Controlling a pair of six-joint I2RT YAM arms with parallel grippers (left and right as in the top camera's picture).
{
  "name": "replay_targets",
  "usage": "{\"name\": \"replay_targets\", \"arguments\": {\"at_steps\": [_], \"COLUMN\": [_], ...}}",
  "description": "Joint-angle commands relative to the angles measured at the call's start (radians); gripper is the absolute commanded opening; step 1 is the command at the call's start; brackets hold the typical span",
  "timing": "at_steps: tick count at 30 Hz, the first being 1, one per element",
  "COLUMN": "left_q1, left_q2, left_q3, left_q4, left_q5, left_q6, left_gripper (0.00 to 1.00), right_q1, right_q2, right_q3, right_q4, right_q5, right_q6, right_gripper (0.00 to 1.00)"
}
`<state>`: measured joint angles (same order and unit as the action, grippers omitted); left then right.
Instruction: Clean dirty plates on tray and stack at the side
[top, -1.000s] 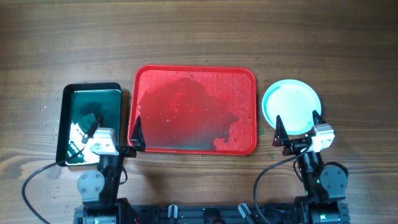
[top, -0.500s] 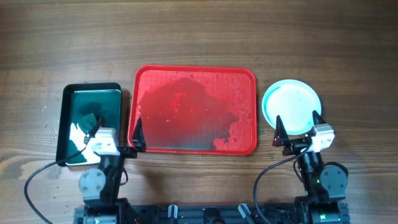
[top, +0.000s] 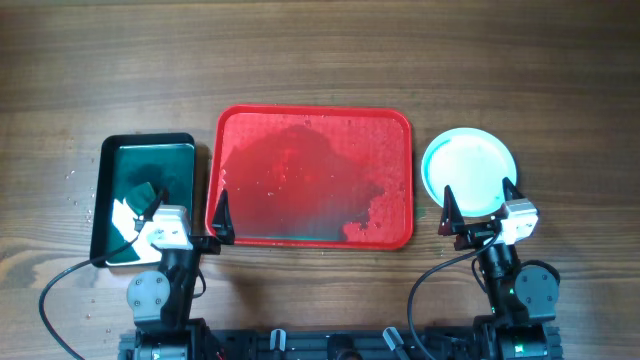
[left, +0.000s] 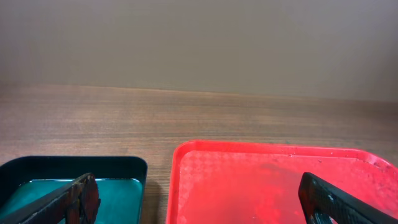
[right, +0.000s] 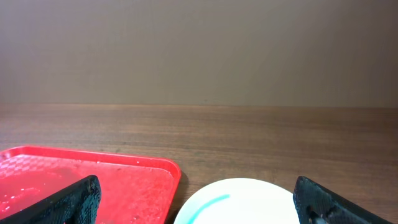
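The red tray (top: 390, 128) lies mid-table, wet and with no plates on it; it also shows in the left wrist view (left: 261, 180) and the right wrist view (right: 74, 177). The plates (top: 470, 168) sit stacked on the table right of the tray, a white one on top with pale turquoise rim showing under it. The top plate (right: 249, 199) carries a thin teal streak. My left gripper (top: 187, 210) is open and empty at the tray's front left corner. My right gripper (top: 478, 203) is open and empty over the stack's near edge.
A black basin (top: 146, 145) with green inside stands left of the tray, holding a dark object, with a white glare of light on its wet bottom. In the left wrist view the basin (left: 74, 171) lies under my left finger. Bare wooden table lies beyond.
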<state>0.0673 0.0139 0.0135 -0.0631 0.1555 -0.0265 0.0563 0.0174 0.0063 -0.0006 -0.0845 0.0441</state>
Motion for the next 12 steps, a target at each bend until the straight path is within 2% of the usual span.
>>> {"name": "replay_targets", "arguments": {"at_steps": [1, 12], "left_q1": [-0.005, -0.005], "left_q2": [-0.009, -0.009], "left_q3": [-0.008, -0.008], "left_q4": [0.0, 0.0], "left_q5": [0.0, 0.0], "left_q6": [0.019, 0.019], "left_gripper": [1.0, 1.0], "right_q1": [0.003, 0.003], "right_q2": [-0.006, -0.006], "right_q3": [-0.001, -0.001], "right_q4": [0.003, 0.003], "right_q5": [0.01, 0.01], "right_q6": [0.01, 0.01], "right_gripper": [1.0, 1.0]}}
